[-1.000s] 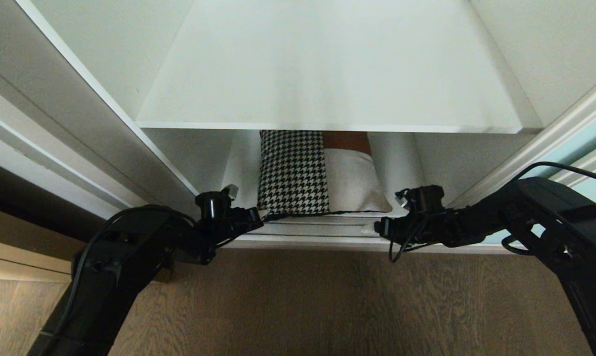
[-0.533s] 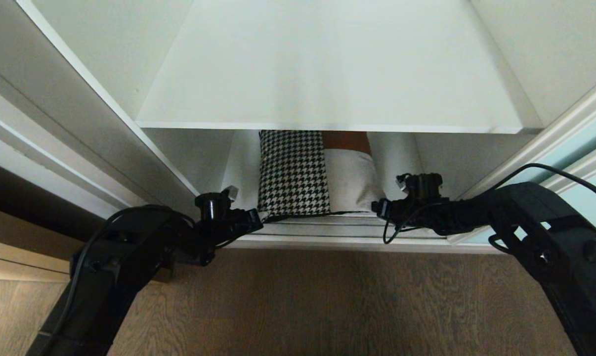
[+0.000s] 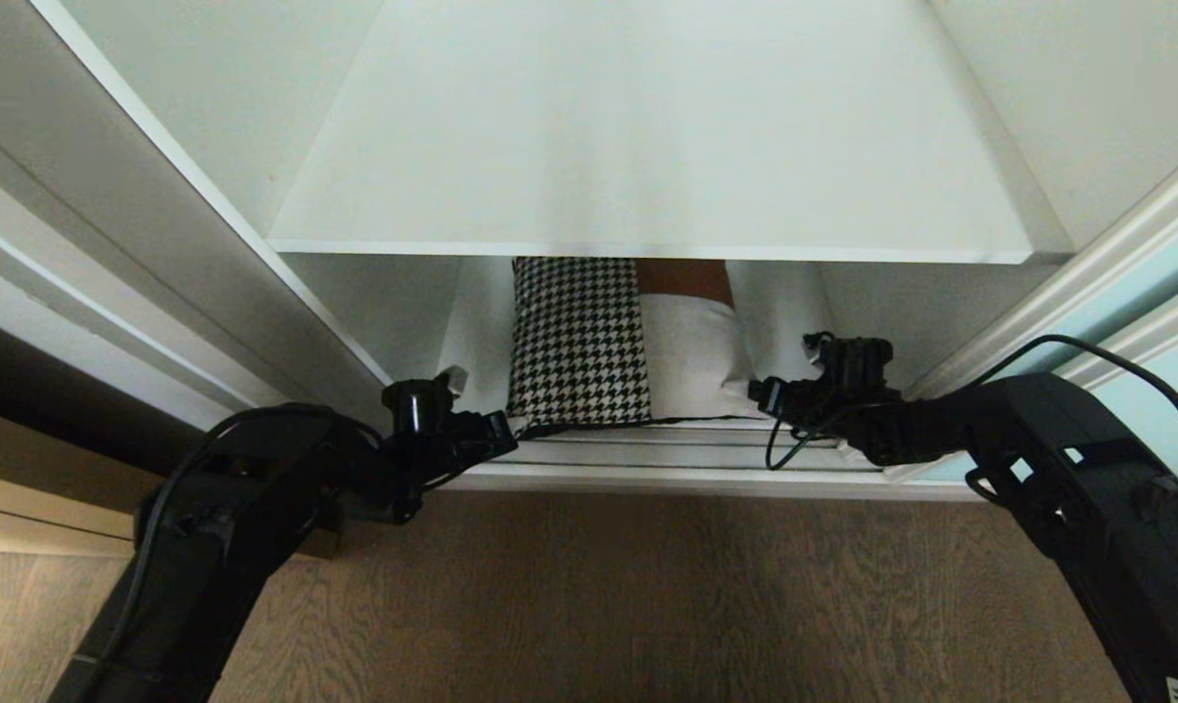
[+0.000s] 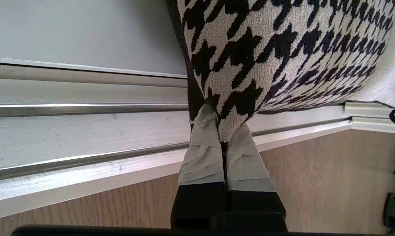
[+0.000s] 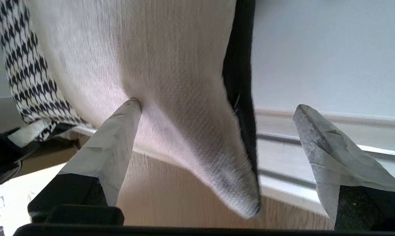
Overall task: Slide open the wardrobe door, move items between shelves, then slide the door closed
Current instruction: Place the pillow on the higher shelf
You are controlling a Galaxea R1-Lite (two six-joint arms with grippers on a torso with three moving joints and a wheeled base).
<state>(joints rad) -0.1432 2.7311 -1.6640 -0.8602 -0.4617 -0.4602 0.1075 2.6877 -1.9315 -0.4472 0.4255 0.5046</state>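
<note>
A: Starting at the left of the head view, what's there?

B: The left hand (image 3: 496, 428), lower left of centre, at the wardrobe's bottom rail (image 3: 638, 454). In the left wrist view its taped fingers (image 4: 202, 144) are pinched tight on the houndstooth corner of the items (image 3: 577, 342).

A: And where do the items sit?

B: On the lower shelf (image 3: 472, 322), mid-frame, under the wide upper shelf (image 3: 648, 146). Their front edge hangs just over the rail. The houndstooth piece is on the left, the beige piece (image 3: 692, 356) to its right, with a brown patch behind it.

A: Then the right hand?

B: The right hand (image 3: 767, 395) is right of centre, at the beige corner. In the right wrist view its fingers (image 5: 115, 144) stand spread wide; one tip touches the beige cloth, the other is well clear, and the corner with its black backing droops between them. Nothing is clamped.

A: The door?

B: The pale blue-green door (image 3: 1151, 293) shows at the far right edge, slid aside.

A: Any writing?

B: Only a small white label at the lower right on the arm; I can't read it.
</note>
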